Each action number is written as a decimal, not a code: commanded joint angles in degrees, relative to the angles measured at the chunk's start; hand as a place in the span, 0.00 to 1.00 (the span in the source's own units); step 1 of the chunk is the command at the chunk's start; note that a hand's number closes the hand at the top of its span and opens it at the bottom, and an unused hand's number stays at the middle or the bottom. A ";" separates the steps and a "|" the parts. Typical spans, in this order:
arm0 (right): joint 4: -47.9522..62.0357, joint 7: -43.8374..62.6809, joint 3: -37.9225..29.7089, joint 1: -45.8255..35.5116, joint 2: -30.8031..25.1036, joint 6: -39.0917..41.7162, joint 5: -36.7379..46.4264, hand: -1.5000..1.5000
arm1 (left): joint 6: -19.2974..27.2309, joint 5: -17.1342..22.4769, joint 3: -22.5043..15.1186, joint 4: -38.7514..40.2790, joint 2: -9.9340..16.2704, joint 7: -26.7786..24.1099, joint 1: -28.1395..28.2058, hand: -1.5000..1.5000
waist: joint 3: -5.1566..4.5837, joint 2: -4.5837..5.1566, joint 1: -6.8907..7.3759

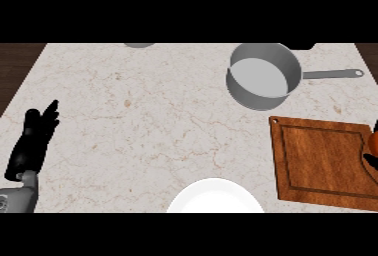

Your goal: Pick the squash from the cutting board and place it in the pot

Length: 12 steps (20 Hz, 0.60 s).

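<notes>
A wooden cutting board [317,160] lies at the right of the counter. At its right edge only an orange sliver of the squash [373,150] shows, cut off by the view's border. Small black parts of my right hand [375,126] appear right at that sliver; most of the hand is out of view, so I cannot tell whether it holds the squash. The grey pot [258,80] stands behind the board, tilted in view, with its handle [332,74] pointing right. My left hand [33,135] rests open at the far left, fingers up.
A white plate [214,197] sits at the front edge, left of the board. A small grey object [139,45] peeks in at the counter's back edge. Dark wood shows beyond the counter's left and right corners.
</notes>
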 commanded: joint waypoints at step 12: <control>21.88 -46.79 -21.33 -17.26 -13.84 -4.05 -23.19 1.00 | 0.15 -0.53 -0.19 0.90 -0.82 -1.52 1.04 0.50 | -0.23 -0.50 0.09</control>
